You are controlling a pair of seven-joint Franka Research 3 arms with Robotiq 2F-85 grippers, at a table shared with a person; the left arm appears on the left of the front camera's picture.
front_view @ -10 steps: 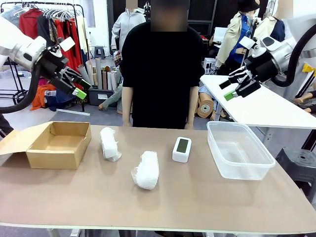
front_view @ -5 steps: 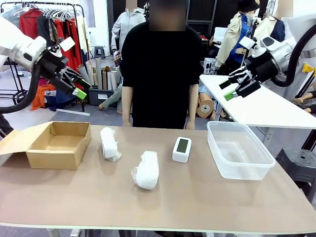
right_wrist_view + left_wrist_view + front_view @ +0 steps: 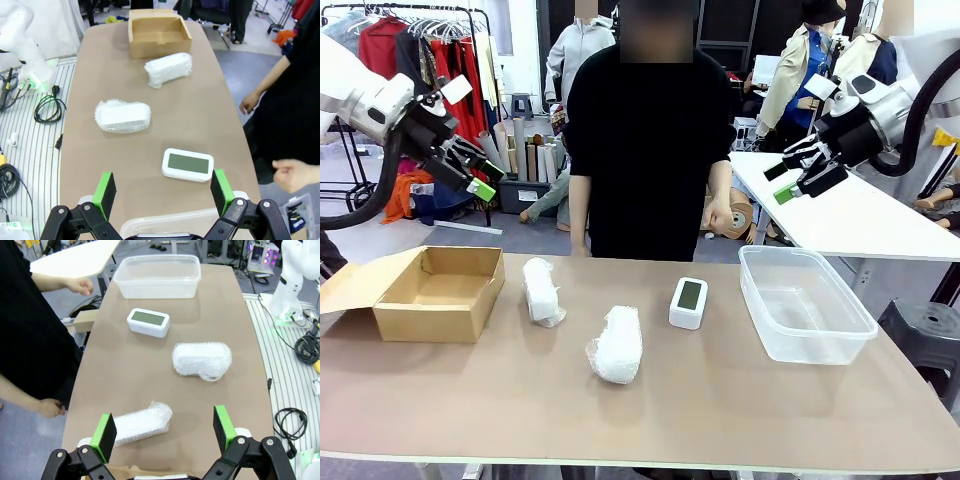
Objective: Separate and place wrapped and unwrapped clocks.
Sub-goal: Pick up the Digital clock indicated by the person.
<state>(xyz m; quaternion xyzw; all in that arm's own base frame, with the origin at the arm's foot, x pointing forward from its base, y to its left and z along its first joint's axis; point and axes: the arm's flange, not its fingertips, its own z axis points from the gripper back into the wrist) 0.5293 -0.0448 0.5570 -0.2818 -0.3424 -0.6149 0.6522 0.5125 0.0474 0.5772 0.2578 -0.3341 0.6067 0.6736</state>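
Front view: the left gripper (image 3: pixel 485 175) hangs high above the cardboard box (image 3: pixel 425 325), jaws spread and empty. The right gripper (image 3: pixel 778 182) hangs equally wide and empty at 12 o'clock from the clear plastic tub (image 3: pixel 807 350). On the table (image 3: pixel 720 410), the far wrapped bundle (image 3: pixel 540 290) lies at the box's 3 o'clock, with the near wrapped bundle (image 3: pixel 617 344) at its 4 o'clock. The unwrapped clock (image 3: pixel 689 302) lies between the bundles and the tub. Nothing is sorted yet.

Left wrist view: the far wrapped bundle (image 3: pixel 142 422) lies slanted between the spread fingers. It looks like the first pick. Roll the wrist to close across its short width, and squeeze gently, since the wrap will likely give.

Right wrist view: the unwrapped clock (image 3: pixel 187 164) lies at 12 o'clock, just ahead. Centre on it, as its smooth sides may slip. The person's hand (image 3: pixel 292 172), loosely curled, is at 3 o'clock, so keep clear of it.
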